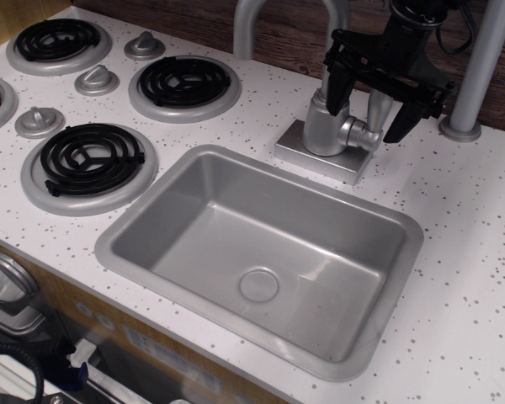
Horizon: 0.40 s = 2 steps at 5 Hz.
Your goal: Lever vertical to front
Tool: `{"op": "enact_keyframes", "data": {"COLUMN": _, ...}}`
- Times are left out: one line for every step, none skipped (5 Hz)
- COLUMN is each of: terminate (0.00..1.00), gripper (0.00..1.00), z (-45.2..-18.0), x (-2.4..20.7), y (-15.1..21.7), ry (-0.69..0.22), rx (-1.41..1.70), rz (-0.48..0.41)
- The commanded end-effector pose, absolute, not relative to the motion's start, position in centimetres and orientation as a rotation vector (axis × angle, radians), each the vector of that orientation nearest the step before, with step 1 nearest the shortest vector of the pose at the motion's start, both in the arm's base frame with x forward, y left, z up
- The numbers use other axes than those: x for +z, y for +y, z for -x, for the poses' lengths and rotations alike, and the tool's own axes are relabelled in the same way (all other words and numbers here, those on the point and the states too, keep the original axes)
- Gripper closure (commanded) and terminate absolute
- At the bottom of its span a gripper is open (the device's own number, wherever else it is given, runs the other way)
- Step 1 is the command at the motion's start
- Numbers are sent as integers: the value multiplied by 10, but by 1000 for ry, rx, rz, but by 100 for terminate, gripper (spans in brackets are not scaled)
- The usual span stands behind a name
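The lever (379, 107) is a small silver paddle standing upright on a round pivot (366, 135) on the right side of the faucet body (322, 126). My black gripper (364, 122) hangs down over it from the top right. Its two fingers are spread apart: the left finger (337, 88) is in front of the faucet body and the right finger (406, 114) is to the right of the lever. The lever stands in the gap between them. I cannot tell whether either finger touches it.
The curved silver spout pipe (251, 25) rises behind the faucet. The grey sink basin (194, 181) lies in front. Black stove burners (185, 82) and grey knobs (96, 81) fill the left side. A grey pole (481, 67) stands at the right, close to the gripper.
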State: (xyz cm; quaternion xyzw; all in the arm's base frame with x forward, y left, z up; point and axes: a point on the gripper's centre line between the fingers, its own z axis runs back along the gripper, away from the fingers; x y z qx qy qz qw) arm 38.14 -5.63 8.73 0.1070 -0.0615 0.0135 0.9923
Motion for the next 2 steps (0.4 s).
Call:
{"op": "enact_keyframes", "data": {"terminate": 0, "gripper": 0, "z": -381, "x": 87, "y": -56, "ry": -123, "rx": 27, "rz": -215}}
{"op": "enact_keyframes", "data": {"terminate": 0, "gripper": 0, "z": -388, "x": 94, "y": -59, "ry": -196, "rx": -24, "rz": -237}}
